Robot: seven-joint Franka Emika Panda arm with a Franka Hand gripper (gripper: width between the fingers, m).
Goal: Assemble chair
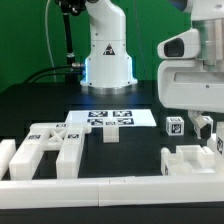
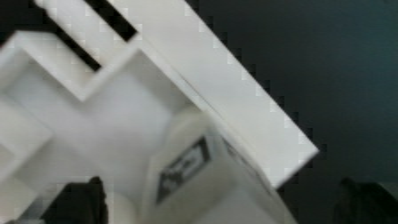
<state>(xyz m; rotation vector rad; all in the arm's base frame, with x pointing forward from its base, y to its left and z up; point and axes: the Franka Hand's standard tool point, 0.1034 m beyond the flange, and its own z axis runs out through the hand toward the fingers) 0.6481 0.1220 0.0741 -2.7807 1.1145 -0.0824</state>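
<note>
Exterior view: the chair is not yet built. Loose frames (image 1: 45, 145) are laid at the exterior view's left, a small leg (image 1: 110, 133) is set just in front of the marker board (image 1: 110, 118), and another part (image 1: 190, 160) is laid at the right. The gripper (image 1: 207, 132) is held low over that part, beside a tagged block (image 1: 175, 126). Wrist view: a white slab (image 2: 196, 90) with a tag (image 2: 187, 168) is seen between the fingers (image 2: 80, 200), which are spread wide, not closed on it. No finished joint can be made out, so nearly all the joining is judged to be left.
</note>
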